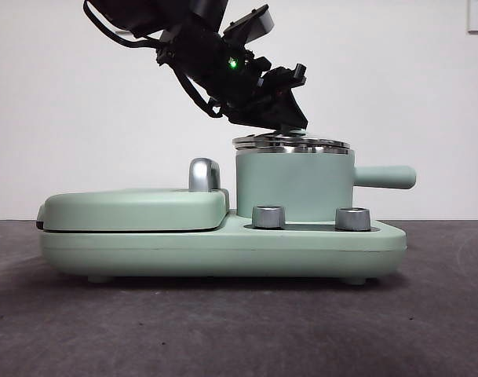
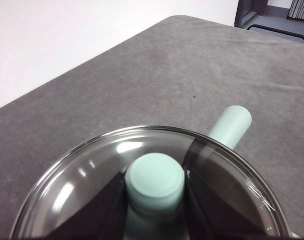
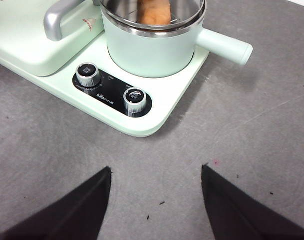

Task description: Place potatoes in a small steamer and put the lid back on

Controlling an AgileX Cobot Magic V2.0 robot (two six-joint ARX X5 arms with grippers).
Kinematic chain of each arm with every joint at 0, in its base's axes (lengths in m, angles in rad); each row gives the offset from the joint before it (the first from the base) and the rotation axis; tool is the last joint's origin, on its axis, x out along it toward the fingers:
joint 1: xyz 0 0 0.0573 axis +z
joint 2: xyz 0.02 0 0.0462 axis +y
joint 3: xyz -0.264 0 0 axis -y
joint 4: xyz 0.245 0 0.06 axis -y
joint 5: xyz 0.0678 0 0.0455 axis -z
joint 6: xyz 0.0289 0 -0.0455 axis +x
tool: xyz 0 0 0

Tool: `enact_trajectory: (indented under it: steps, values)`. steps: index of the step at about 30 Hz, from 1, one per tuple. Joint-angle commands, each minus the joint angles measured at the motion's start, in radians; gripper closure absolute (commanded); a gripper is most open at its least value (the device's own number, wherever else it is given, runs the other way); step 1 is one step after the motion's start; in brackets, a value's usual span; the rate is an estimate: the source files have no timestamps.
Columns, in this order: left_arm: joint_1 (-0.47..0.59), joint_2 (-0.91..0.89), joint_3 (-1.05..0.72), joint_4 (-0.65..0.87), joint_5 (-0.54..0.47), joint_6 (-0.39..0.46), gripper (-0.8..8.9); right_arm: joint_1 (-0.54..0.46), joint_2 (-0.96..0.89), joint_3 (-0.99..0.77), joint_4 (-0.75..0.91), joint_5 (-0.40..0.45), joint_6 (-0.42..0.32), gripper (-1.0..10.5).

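Observation:
The small steamer [image 1: 293,184] stands on the right half of the cooker base, its side handle [image 1: 384,177] pointing right. The lid [image 1: 292,143] lies level at the steamer's steel rim; I cannot tell if it is fully seated. My left gripper [image 1: 290,126] reaches down from the upper left and is shut on the lid's knob [image 2: 154,180], one jaw on each side, with the glass [image 2: 82,175] around it. The potato [image 3: 154,11] lies inside the steamer [image 3: 152,50]. My right gripper [image 3: 155,172] is open and empty above the table in front of the cooker.
The flat mint-green griddle cover [image 1: 133,208] with a steel handle [image 1: 204,174] fills the left half of the base [image 1: 223,247]. Two steel dials [image 1: 268,217] [image 1: 352,218] sit on the base's front. Grey table surface lies all around.

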State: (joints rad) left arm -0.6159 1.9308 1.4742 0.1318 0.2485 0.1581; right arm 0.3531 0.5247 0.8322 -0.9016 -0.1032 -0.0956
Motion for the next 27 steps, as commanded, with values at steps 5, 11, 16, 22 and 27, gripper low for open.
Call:
enact_trajectory:
  steps: [5, 11, 16, 22, 27]
  values:
    - [-0.01, 0.021, 0.038, 0.053, 0.004, 0.017, 7.99, 0.005, 0.002, 0.007, 0.002, 0.003, 0.018, 6.6]
    - [-0.01, 0.024, 0.038, 0.056, 0.014, 0.017, 7.99, 0.005, 0.002, 0.007, 0.002, 0.003, 0.018, 6.6]
    - [-0.01, 0.038, 0.038, 0.071, 0.025, 0.008, 7.99, 0.005, 0.002, 0.007, 0.002, 0.004, 0.018, 6.6]
    - [-0.01, 0.052, 0.038, 0.06, 0.025, 0.006, 7.99, 0.005, 0.002, 0.007, 0.001, 0.008, 0.018, 6.6]
    - [-0.01, 0.052, 0.038, 0.047, 0.025, 0.009, 7.99, 0.005, 0.002, 0.007, 0.0, 0.008, 0.018, 6.6]
